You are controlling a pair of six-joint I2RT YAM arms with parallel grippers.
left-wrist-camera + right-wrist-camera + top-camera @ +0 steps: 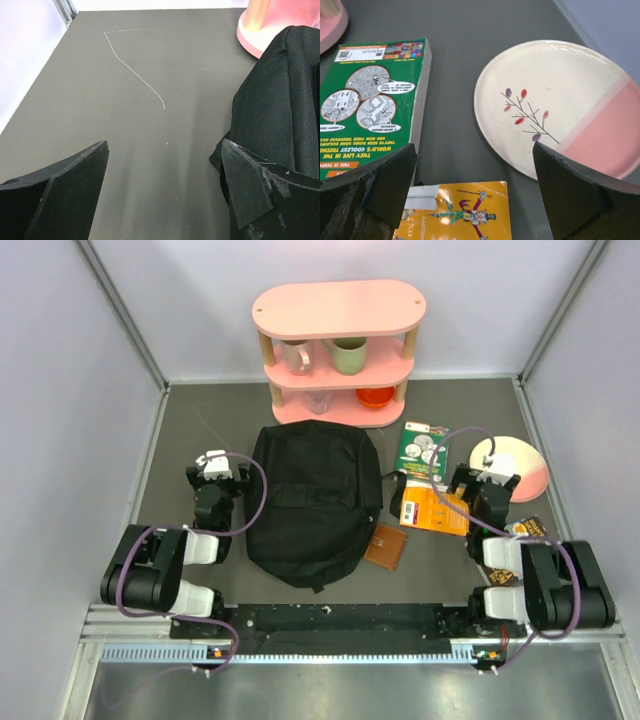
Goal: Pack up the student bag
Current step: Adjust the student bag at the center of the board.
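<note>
The student bag [312, 498], a large black fabric backpack, lies flat in the middle of the dark table; its left edge shows in the left wrist view [280, 105]. My left gripper [216, 468] is open and empty just left of the bag, its fingers [75, 185] low over bare table. My right gripper [493, 468] is open and empty over an orange book [434, 508] [465, 212]. A green book [424, 446] [375, 100] lies beyond it. A brown wallet [386, 546] lies by the bag's lower right.
A pink three-tier shelf [338, 345] with mugs and an orange bowl stands at the back. A cream and pink plate [525, 465] [560, 105] lies right of the books. A dark packet [528, 528] lies near the right arm. Grey walls enclose the table.
</note>
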